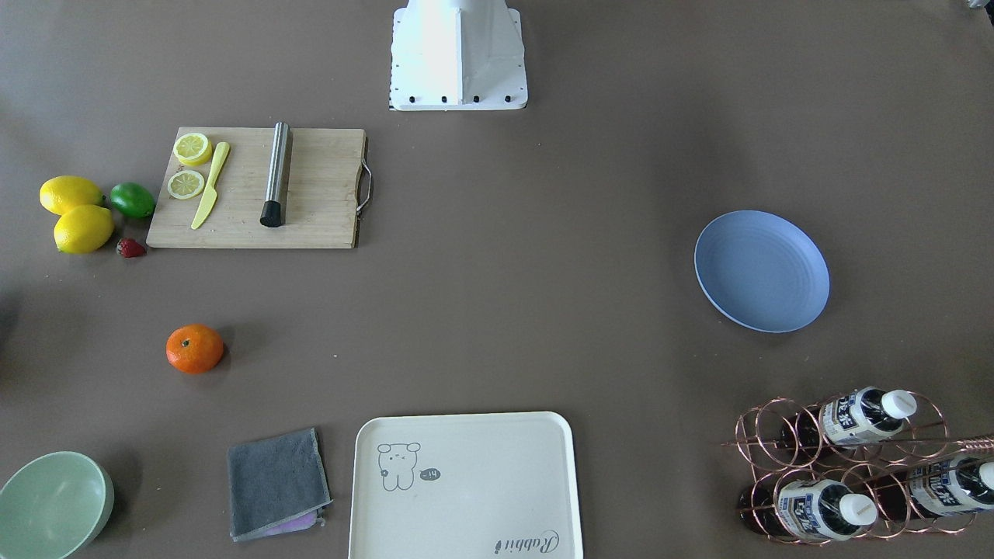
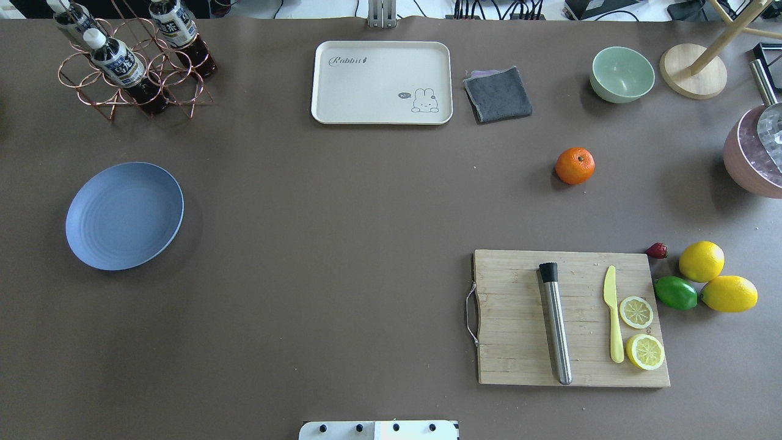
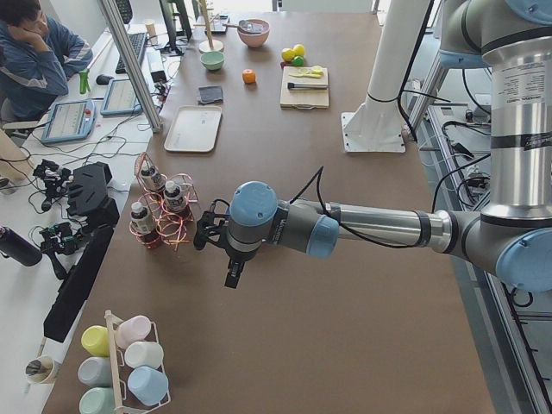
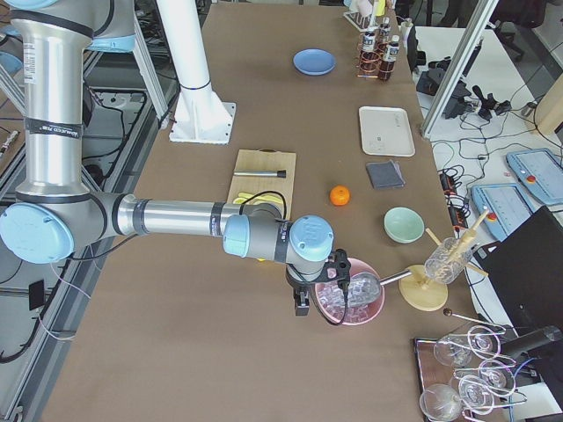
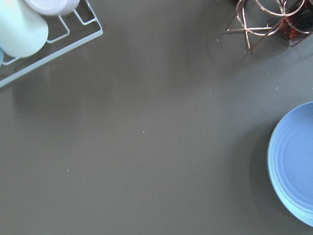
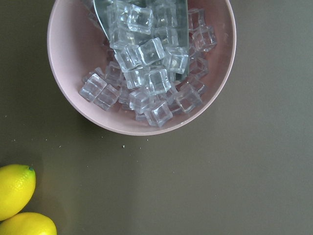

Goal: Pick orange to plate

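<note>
The orange [image 1: 194,348] sits by itself on the brown bench [image 1: 505,310], on my right half and touching nothing. It lies between the wooden cutting board [image 1: 311,194] and the grey folded cloth [image 1: 276,481]. The plate [image 1: 762,272] lies flat on my left half, well apart from the orange.

On the board rest a steel cylinder with a black tip [image 1: 276,175], a yellow knife [image 1: 210,186] and two lemon slices [image 1: 189,164]. Just beside the board are two whole lemons [image 1: 76,213], a lime [image 1: 132,199] and a strawberry [image 1: 130,248]. A cream tray [image 1: 466,481] lies next to the cloth, with a pale green bowl [image 1: 50,505] farther out. Near the plate, a copper wire rack holds bottles [image 1: 846,466].

My left end effector [image 3: 231,274] hangs over the bench near that rack. My right end effector [image 4: 303,303] hangs just beside a pink bowl of ice cubes [image 6: 142,73]. Both show only in the side views, and both are open.

The bench cover is matt and dark, with a few pale specks. Beyond the bench's far edge a person in a blue jacket [image 3: 34,52] sits at a desk, with cables and gear on the white desktop.
</note>
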Controlling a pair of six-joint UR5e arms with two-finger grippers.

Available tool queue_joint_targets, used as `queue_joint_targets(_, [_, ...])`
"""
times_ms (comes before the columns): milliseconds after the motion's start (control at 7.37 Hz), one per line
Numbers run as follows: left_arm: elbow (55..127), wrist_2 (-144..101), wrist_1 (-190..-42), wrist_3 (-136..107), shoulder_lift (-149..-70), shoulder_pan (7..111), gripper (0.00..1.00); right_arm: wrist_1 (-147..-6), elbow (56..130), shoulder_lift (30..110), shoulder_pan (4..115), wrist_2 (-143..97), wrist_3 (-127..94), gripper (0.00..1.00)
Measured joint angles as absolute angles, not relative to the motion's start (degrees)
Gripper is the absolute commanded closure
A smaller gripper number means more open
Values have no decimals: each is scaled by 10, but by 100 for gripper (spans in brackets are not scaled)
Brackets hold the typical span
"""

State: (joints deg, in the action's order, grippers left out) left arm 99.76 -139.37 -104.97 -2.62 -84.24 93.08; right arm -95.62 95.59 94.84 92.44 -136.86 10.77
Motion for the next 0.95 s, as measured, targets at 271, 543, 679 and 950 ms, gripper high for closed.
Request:
queue_joint_targets(271, [984,-1405,-1101,-27,-845,926,2,-956,972,943,923,-1369,108,0])
queue_joint_targets(543, [973,-1406,-1129,-33,-865,882,1,-947,1006,937,907,-1369,98,0])
queue_joint_targets(679, [967,-1404,-1135,-53,-870,859,1,-925,1016,934,886,-1368,62,0])
queue_joint_targets(950, [956,-1387,-1188,-174,-872,793,3,-830,1023,932,819,-1358,-95,0])
